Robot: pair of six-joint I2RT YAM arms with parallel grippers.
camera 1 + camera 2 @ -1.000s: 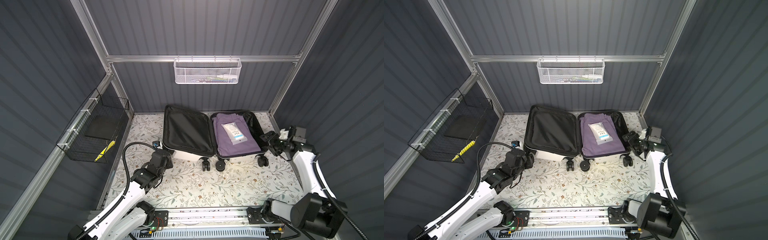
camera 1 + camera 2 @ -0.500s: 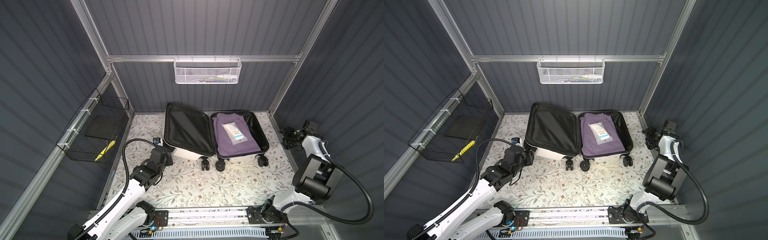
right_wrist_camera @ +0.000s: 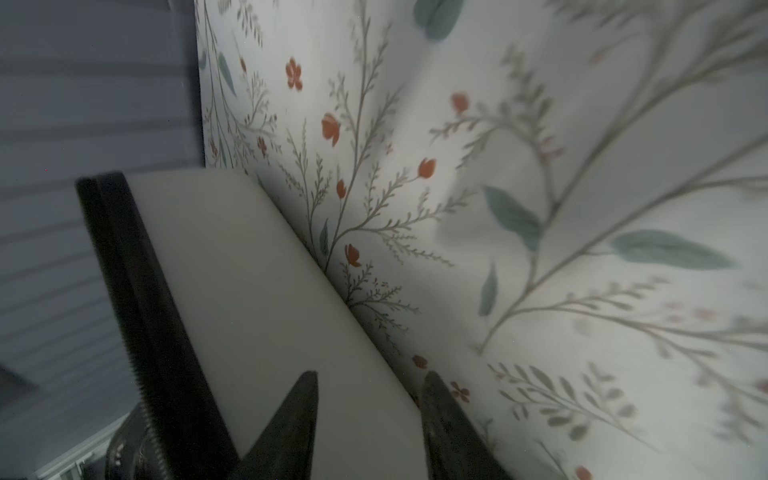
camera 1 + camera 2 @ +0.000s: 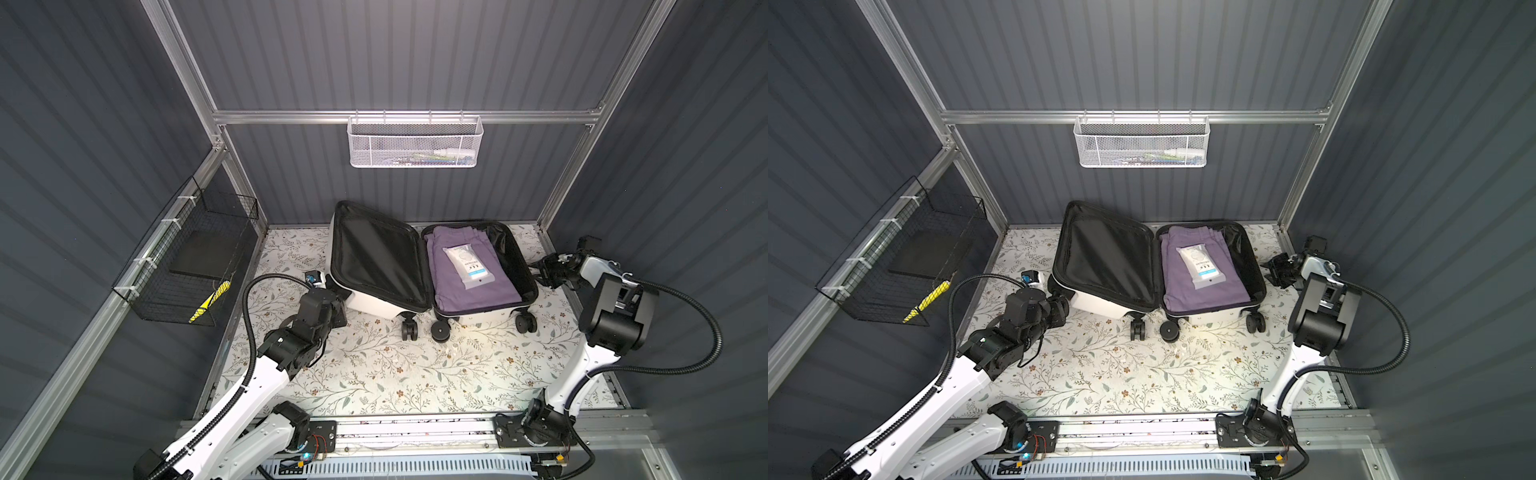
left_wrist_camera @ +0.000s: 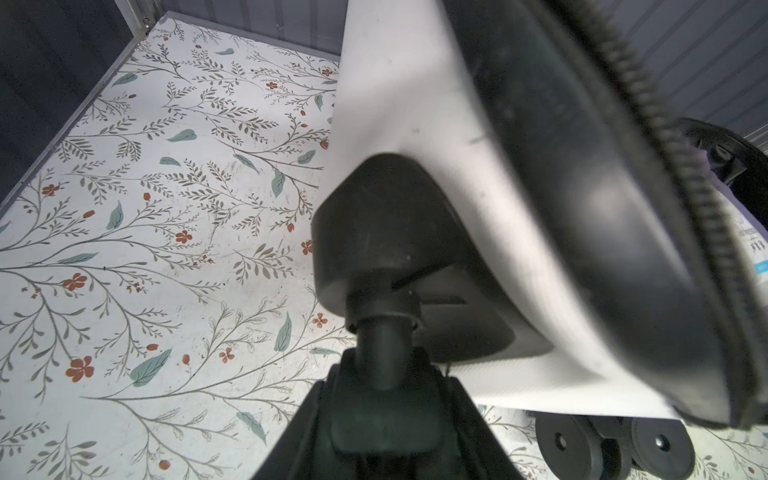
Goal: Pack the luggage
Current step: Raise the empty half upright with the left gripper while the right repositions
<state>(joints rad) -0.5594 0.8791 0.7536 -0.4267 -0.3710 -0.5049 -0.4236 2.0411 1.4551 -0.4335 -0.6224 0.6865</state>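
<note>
Two halves of the luggage lie open at the back of the flowered table in both top views. The empty half is tipped up; the other lies flat with a purple garment and a wipes pack in it. Packing looks done to me, so closing is the step in hand. The left gripper sits at the raised half's outer corner. The right gripper is just beside the flat half's outer side, near the wall.

From the left wrist, the jaws look clamped on a corner wheel. From the right wrist, the fingers stand narrowly apart by the white shell, gripping nothing I can make out.

Next, I'd say, swing the raised half over. Free table lies in front, little at the sides.
</note>
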